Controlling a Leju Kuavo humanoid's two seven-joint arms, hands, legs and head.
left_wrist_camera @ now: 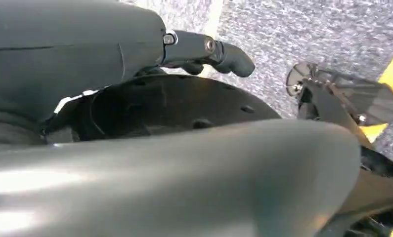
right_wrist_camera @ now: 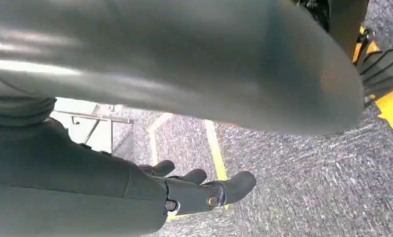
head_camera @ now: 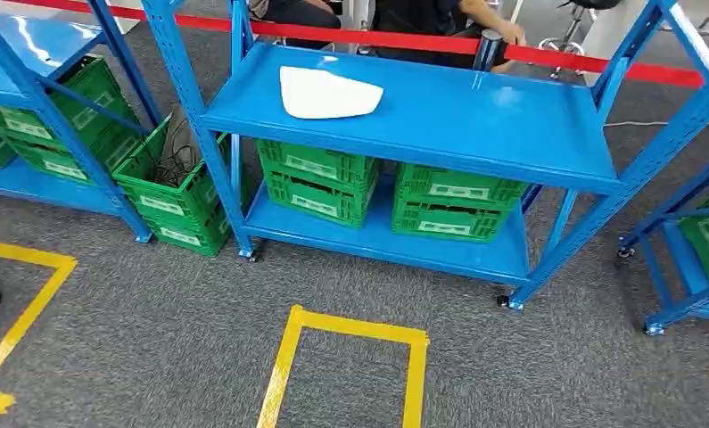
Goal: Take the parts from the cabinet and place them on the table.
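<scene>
Yellow floor tape [head_camera: 350, 357] forms the marked square nearest the head camera, at 6 o'clock on the grey carpet [head_camera: 154, 321]. Step in hand, as judged: approach, with the white part [head_camera: 326, 93] not yet picked. From left to right, a side rack [head_camera: 29, 107] holds green crates at 9 o'clock; loose green crates [head_camera: 174, 192] stand on the floor beside it; the blue cabinet [head_camera: 422, 116] spans the centre. The white part lies on the cabinet's top shelf, at 12 o'clock, apart from everything else. More crates [head_camera: 382, 192] fill the lower shelf. People sit behind the red rail [head_camera: 475, 43] at 12 o'clock. Wrist views add what the head view lacks: the left robot hand [left_wrist_camera: 204, 54] and right robot hand [right_wrist_camera: 194, 190] hang beside the body over carpet, fingers loosely extended, holding nothing. The next move probably calls for raising one arm and reaching toward the part.
</scene>
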